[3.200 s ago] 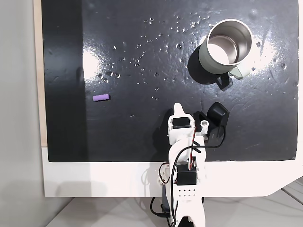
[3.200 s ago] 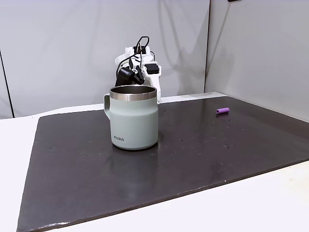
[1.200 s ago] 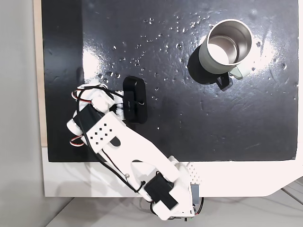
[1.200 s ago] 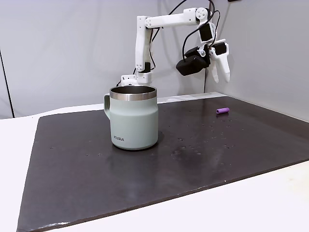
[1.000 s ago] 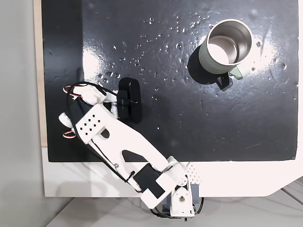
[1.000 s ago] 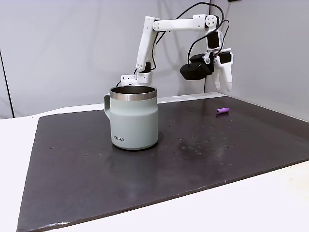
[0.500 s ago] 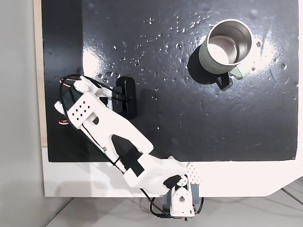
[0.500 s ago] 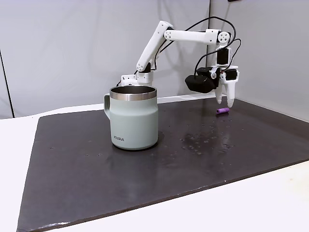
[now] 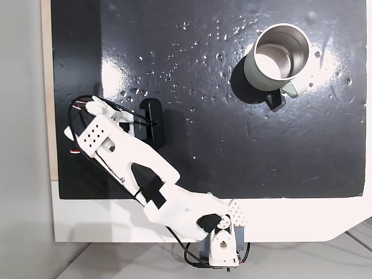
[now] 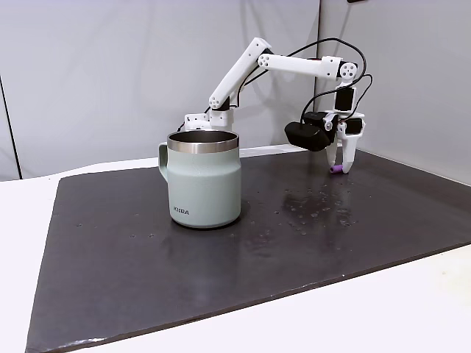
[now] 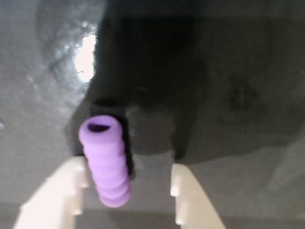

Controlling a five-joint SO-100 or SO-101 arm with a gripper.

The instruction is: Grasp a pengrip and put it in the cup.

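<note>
Your gripper (image 11: 127, 195) has its jaws partly open, with the pengrip (image 11: 105, 162) lying between the two white fingertips (image 11: 185, 191). In the wrist view the pengrip lies close against the left tip and leaves a clear gap to the right one, so you are off-centre. The tube lies lengthways between the tips, open end facing toward the camera, which suits a squeeze across its ribbed sides.

In the side fixed view the gripper (image 10: 341, 166) points straight down at the mat (image 10: 221, 250) near its far right corner, tips at or just above the surface, with the pengrip (image 10: 335, 170) showing as a purple speck between them. That vertical pose makes sense: the piece is small and lies flat.

The cup (image 9: 278, 55) stands upright near the mat's top right corner in the top fixed view, handle turned toward the arm's base, well apart from the pickup spot. Nothing is gripped yet. On closing, the left tip will likely nudge the tube sideways first.
</note>
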